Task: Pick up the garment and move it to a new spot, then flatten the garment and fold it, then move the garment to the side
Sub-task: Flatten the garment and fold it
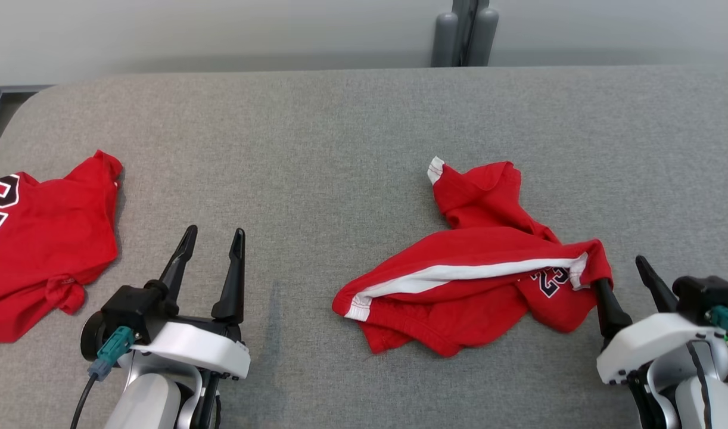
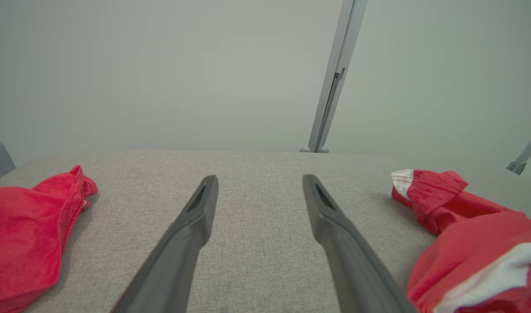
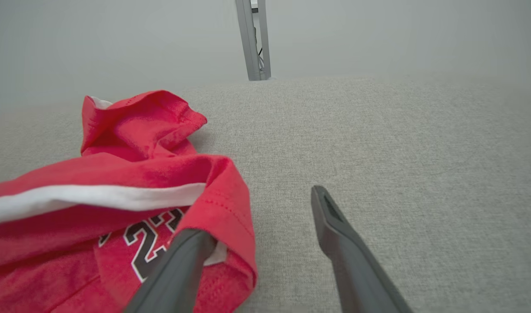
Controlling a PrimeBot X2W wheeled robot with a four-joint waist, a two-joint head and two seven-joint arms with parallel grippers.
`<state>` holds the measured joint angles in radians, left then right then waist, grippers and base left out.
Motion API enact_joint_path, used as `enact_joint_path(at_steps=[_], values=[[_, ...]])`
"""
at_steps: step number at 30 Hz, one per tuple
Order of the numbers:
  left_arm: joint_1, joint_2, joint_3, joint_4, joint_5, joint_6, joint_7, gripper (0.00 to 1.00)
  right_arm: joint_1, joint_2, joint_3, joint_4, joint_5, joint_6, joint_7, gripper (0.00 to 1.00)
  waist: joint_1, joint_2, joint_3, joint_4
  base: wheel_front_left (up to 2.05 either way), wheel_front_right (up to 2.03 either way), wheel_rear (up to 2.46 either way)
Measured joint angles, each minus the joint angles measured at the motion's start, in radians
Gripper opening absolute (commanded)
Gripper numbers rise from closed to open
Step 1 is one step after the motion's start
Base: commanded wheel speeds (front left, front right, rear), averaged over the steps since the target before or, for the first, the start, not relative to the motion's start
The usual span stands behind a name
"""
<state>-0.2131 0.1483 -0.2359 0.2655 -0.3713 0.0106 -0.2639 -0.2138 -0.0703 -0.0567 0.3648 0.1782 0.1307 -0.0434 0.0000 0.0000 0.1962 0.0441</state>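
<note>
1. Progress: early. The red shorts (image 1: pixel 471 280) lie in a crumpled heap at centre-right of the head view on the tabletop (image 1: pixel 340 149). They are not flattened, not folded and not moved aside. The first move may be done, judging by where they lie.
2. Right pincer (image 1: pixel 620 273), lower right: jaws spread wide and holding nothing. One finger (image 3: pixel 178 265) touches the shorts' right hem, its tip tucked under the cloth. The other finger is over bare tabletop.
3. Left pincer (image 1: pixel 215 232), lower left: wide open, empty, over bare tabletop and clear of both cloths.
4. Left to do: spread flat, fold, shift to the side.
5. Shorts: thin, limp knit, soft creases, a fine mesh look near the hem. There is a white side stripe, a white-trimmed corner sticking up at the top, and a small "23" print.
6. Red jersey (image 1: pixel 36 250), left edge: same red cloth with a large "23", lying rumpled.
7. Tabletop: grey woven fabric cover, matte, with a rounded corner.
</note>
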Motion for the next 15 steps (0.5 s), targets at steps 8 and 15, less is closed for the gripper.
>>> enact_joint_path(at_steps=[8,15], values=[[0.034,0.013,0.012,0.005,-0.006,0.009,0.000,1.00,0.103,0.004,-0.036,-0.053,0.012,0.000,-0.005,1.00,0.0000,0.0000,-0.051,-0.020,0.00,0.00,0.00],[0.070,0.024,0.016,-0.005,-0.009,0.026,0.001,1.00,0.160,0.012,-0.090,-0.199,0.008,0.000,-0.016,1.00,0.0000,0.0001,-0.090,-0.039,0.00,0.00,0.00]])
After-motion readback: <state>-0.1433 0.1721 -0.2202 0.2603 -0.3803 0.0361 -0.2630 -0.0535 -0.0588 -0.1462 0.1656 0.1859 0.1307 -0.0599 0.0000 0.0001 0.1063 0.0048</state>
